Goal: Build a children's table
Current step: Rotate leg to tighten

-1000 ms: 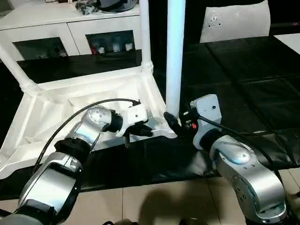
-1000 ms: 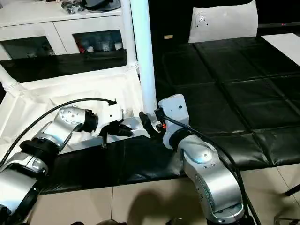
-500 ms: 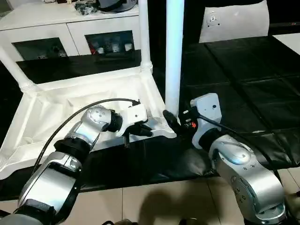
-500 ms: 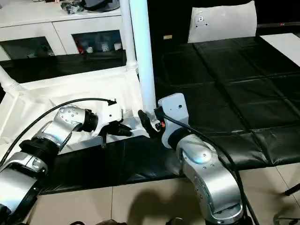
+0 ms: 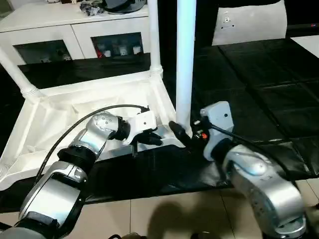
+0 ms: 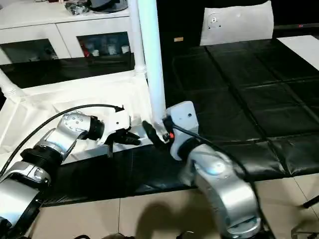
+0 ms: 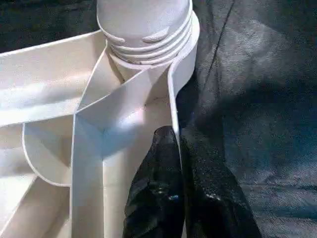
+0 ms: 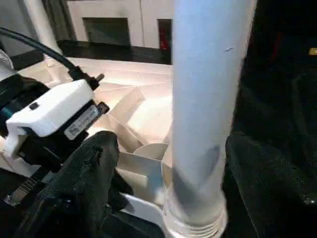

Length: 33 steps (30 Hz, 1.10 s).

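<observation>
White tabletop (image 7: pixel 49 89) rim pinched in left jaws; right jaws wide around leg (image 8: pixel 208 99).

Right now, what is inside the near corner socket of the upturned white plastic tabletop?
A long white tube leg stands upright in that socket of the tabletop; its ribbed collar sits at the socket mouth. The leg's end inside the socket is hidden.

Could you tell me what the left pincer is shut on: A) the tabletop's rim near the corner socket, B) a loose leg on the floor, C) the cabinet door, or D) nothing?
A: the left pincer pinches the tabletop rim beside the leg socket.
</observation>
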{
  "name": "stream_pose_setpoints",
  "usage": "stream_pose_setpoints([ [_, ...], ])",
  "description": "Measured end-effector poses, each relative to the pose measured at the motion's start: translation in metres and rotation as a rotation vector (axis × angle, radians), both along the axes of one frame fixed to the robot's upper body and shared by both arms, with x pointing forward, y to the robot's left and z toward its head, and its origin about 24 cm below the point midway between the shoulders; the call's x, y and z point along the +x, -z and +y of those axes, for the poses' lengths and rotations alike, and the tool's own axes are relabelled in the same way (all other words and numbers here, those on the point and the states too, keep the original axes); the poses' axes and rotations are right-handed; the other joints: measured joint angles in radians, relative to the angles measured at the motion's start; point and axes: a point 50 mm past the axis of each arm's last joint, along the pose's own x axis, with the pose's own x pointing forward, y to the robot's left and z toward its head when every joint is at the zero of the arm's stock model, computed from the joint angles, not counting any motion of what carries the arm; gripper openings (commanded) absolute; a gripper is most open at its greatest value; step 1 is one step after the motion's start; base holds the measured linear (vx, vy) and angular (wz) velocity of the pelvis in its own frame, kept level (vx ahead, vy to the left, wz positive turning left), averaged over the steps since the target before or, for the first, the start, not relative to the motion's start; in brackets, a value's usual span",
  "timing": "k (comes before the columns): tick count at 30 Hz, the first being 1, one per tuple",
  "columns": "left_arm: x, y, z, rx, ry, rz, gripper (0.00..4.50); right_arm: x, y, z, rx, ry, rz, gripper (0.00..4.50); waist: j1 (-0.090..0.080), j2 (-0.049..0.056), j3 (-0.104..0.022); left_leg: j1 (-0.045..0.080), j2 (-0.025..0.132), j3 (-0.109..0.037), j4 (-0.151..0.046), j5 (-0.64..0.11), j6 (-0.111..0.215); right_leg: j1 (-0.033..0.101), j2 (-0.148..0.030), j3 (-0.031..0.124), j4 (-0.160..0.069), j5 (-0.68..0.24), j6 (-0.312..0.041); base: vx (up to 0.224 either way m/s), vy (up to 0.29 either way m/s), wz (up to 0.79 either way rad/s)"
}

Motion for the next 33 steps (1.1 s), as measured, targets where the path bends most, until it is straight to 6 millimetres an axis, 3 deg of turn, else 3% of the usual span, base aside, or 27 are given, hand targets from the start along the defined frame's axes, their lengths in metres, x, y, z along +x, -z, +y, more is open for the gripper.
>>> stream_pose_setpoints([
  [9,-0.009,-0.001,0.010,0.032,0.093,0.022,0.00,0.015,0.016,-0.045,-0.034,-0.109,0.013,3.72,0.032,-0.002,0.000,0.000,0.000,0.000,0.001,0.000,0.000,0.000,0.000,0.000,0.001,0.000,0.000,0.000,0.000,0.00],
  [14,-0.013,-0.004,0.007,0.050,0.172,0.047,0.00,0.005,0.019,-0.053,-0.028,-0.344,0.042,3.72,0.056,-0.004,0.001,-0.001,0.000,0.000,0.003,0.002,0.005,0.000,-0.001,0.000,0.002,0.000,0.000,0.000,0.000,0.00],
  [20,-0.017,-0.004,0.003,0.067,0.236,0.044,0.00,0.004,0.024,-0.052,-0.025,-0.549,0.081,3.72,0.082,-0.010,0.000,-0.001,0.000,0.001,0.005,0.003,0.008,0.000,-0.001,0.000,0.003,-0.002,0.004,0.000,0.000,0.00],
  [27,-0.025,-0.003,0.001,0.085,0.302,0.036,0.00,0.016,0.032,-0.046,-0.021,-0.652,0.114,3.06,0.089,-0.012,-0.001,-0.001,0.000,0.001,0.008,0.002,0.005,0.000,-0.002,0.000,0.005,-0.001,0.005,0.000,0.000,0.00],
  [33,-0.028,-0.003,-0.005,0.100,0.343,0.039,0.00,0.020,0.040,-0.044,-0.055,-0.736,0.152,2.58,0.105,-0.021,-0.006,0.000,0.001,0.001,0.009,0.002,0.005,0.001,-0.002,0.000,0.007,-0.001,0.005,0.000,0.000,0.00],
])
